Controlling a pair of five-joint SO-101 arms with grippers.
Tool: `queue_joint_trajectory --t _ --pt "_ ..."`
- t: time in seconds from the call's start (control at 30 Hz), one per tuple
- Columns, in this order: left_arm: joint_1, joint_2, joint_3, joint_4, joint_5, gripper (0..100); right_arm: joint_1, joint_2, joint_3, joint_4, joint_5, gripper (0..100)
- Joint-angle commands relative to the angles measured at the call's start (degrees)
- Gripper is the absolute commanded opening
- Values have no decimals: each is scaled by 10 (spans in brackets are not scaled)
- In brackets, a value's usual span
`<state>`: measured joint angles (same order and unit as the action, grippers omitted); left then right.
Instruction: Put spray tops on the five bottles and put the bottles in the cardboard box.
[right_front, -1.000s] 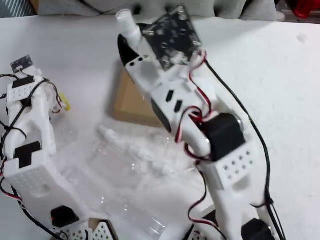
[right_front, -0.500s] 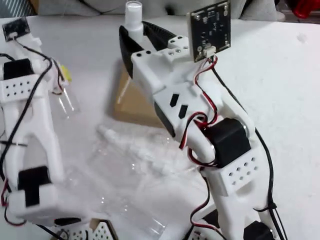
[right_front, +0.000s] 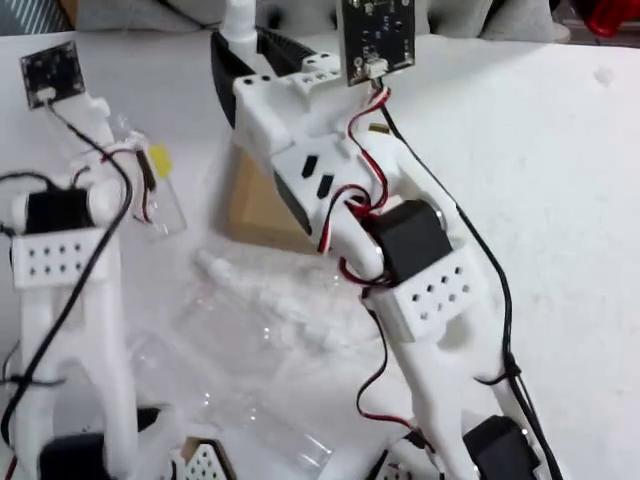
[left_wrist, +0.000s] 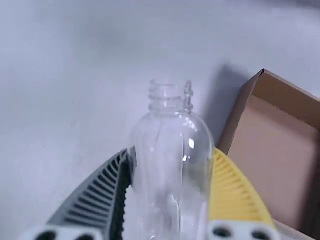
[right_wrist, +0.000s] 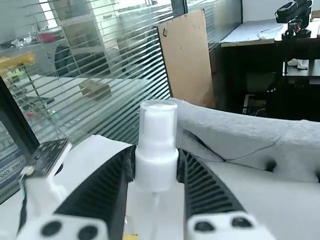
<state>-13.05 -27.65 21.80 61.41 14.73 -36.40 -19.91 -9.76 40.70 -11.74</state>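
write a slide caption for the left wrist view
Left gripper shut on a clear bottle, its threaded neck bare, with the open cardboard box beside it.

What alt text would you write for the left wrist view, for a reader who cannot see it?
The left end effector grips a clear bottle whose threaded neck is open and uncapped. Beyond it lie the white table and an open cardboard box.
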Motion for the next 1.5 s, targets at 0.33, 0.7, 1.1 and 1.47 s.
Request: queue_joint_trajectory --t 0.33,0.7,1.1,1.47 --pt "88 -181 234 -274 -125 23 -5 -7 -26 13 134 22" --pt "181 -338 339 -278 -164 23 -38 -89 100 -91 253 15" --pt "202 -487 428 -280 -161 23 -12 -165 216 -319 135 15" --pt "202 -507 556 -489 -161 23 8 -166 211 -292 127 15"
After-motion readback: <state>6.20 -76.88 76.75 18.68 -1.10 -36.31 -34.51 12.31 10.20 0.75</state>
